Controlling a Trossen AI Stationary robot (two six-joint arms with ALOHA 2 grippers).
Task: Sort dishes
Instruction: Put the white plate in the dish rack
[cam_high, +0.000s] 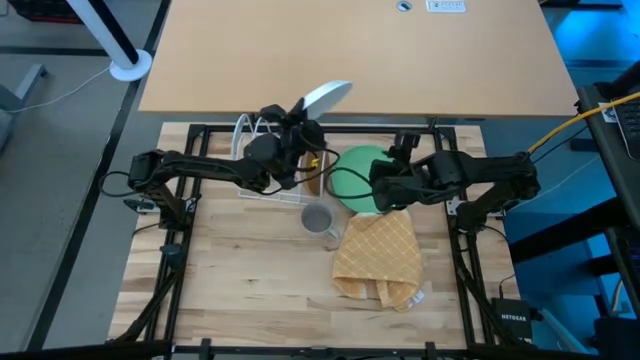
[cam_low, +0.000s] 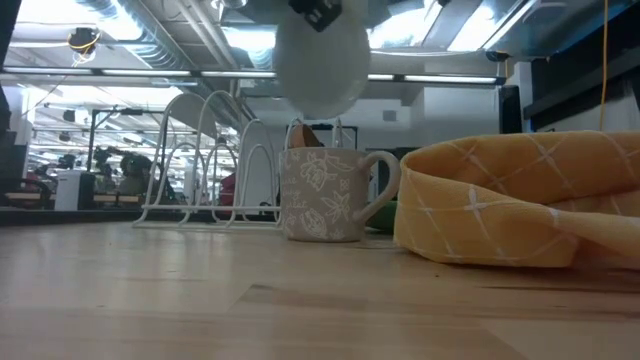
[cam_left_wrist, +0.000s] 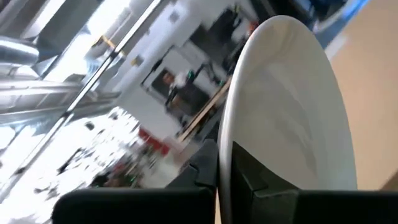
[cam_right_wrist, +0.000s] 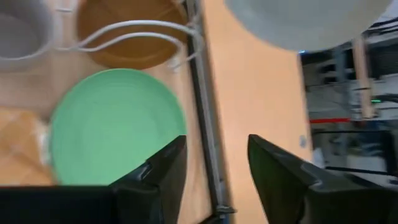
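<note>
- High view: my left arm reaches in from the left side toward the far edge of the table, left gripper (cam_high: 296, 118) raised over the white wire rack (cam_high: 262, 128) and pinched onto the rim of the white plate (cam_high: 327, 96).
- White plate is tilted up on edge, its long axis slanting away from the gripper toward the far right, out over the tan board behind the table.
- My right arm comes in from the right, right gripper (cam_high: 362, 180) high over the green plate (cam_high: 362, 172), fingers spread, holding nothing.
- Green plate lies flat, its near edge tucked under the yellow checked cloth (cam_high: 381, 255); a mug (cam_high: 318, 219) sits just left of the cloth.
- Low view: white plate (cam_low: 320, 62) hangs high above the mug (cam_low: 325, 195), clear of the rack (cam_low: 215, 160); cloth (cam_low: 520, 200) bunched on the right.
- Left wrist view: both dark fingers (cam_left_wrist: 205, 165) pressed on the white plate (cam_left_wrist: 292, 106) edge, plate standing almost edge-on to the camera.
- Right wrist view: fingers (cam_right_wrist: 161, 171) wide apart, empty; green plate (cam_right_wrist: 115, 127) flat beneath them; brown wooden plate (cam_right_wrist: 127, 31) upright behind the rack wires; white plate (cam_right_wrist: 311, 22) overhead.
</note>
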